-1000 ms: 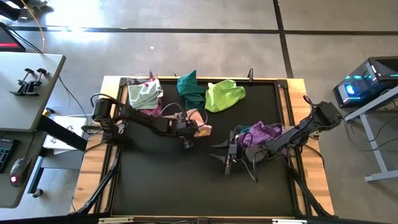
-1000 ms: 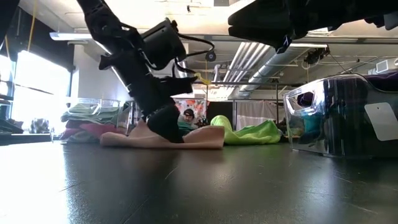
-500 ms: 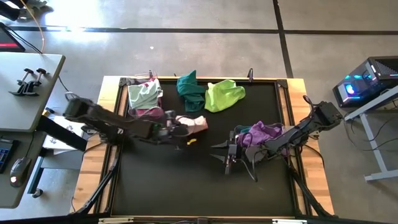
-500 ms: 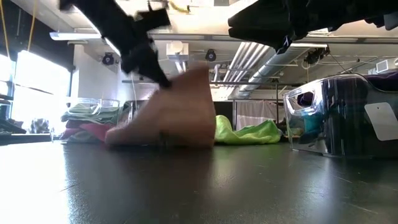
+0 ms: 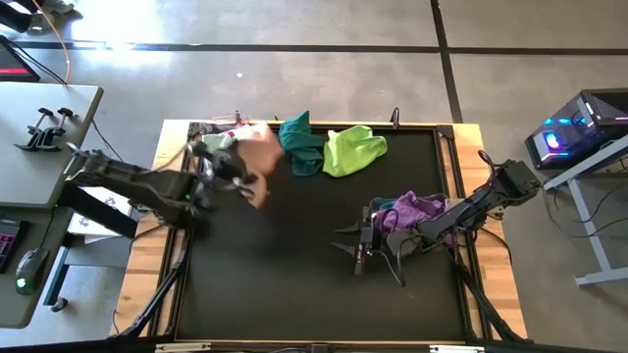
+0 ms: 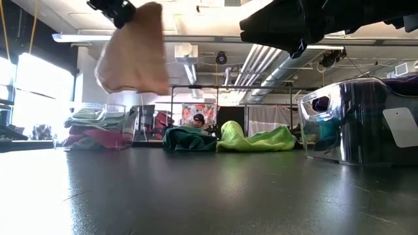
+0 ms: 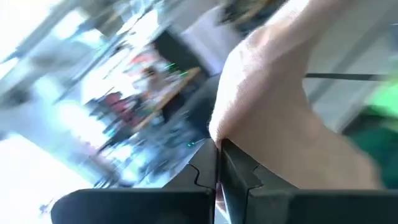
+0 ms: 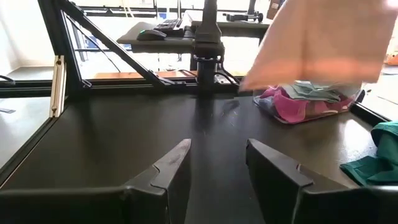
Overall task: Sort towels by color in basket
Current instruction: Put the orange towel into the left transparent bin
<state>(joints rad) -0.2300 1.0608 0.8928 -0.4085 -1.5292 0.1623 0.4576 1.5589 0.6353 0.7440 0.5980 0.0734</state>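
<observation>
My left gripper (image 5: 234, 169) is shut on a peach towel (image 5: 258, 157), held high over the table's far left beside a clear basket (image 5: 209, 147) of mint and magenta towels (image 8: 298, 101). The peach towel (image 6: 134, 52) hangs well above the tabletop. A teal towel (image 5: 299, 142) and a lime towel (image 5: 353, 149) lie on the table near its far edge. My right gripper (image 8: 217, 167) stands open and holds nothing, low over the table's right half, next to a clear basket (image 6: 353, 121) holding a purple towel (image 5: 417, 209). My left gripper pinches the peach towel's gathered upper part (image 7: 219, 134) between its two shut fingers (image 7: 235, 169), which lie about level. The towel hangs slack below the fingers (image 6: 119, 9), lifted clear of the table. One layer or several, I cannot tell.
The dark tabletop (image 5: 285, 284) lies bare in its near half. A black frame post (image 8: 205, 37) stands at the table's edge beyond my right gripper. Desks and a computer stand off the table on both sides.
My left gripper has shut on the peach towel on the table. It then rose and drew back toward the table's far left, tipping from pointing down to level. The towel went from lying flat to hanging, lifted clear.
</observation>
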